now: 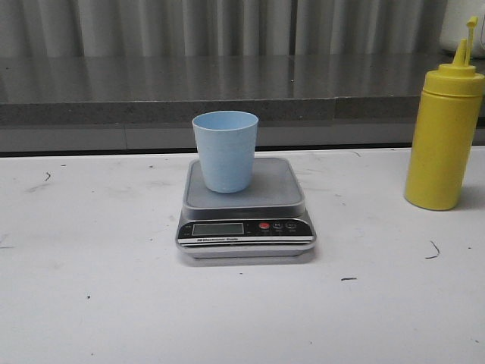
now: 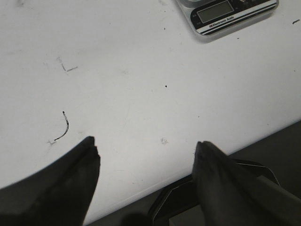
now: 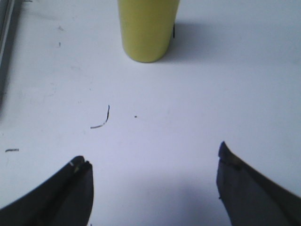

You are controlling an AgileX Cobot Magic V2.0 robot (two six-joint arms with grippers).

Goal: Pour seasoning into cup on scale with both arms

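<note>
The pale blue cup [image 1: 225,150] stands upright on the silver-grey scale [image 1: 246,220] in the middle of the white table. The yellow seasoning bottle [image 1: 444,133] stands upright at the far right, apart from the scale; its lower part shows in the right wrist view [image 3: 146,28]. Neither gripper shows in the front view. My left gripper [image 2: 146,146] is open and empty over the table's near edge, with the scale's display end [image 2: 225,14] far ahead of it. My right gripper [image 3: 151,155] is open and empty, short of the bottle.
A grey stone ledge [image 1: 227,91] runs along the back of the table. Small dark scuff marks [image 1: 432,250] dot the white tabletop [image 1: 91,288]. A dark base part [image 2: 183,202] sits below the table's near edge in the left wrist view.
</note>
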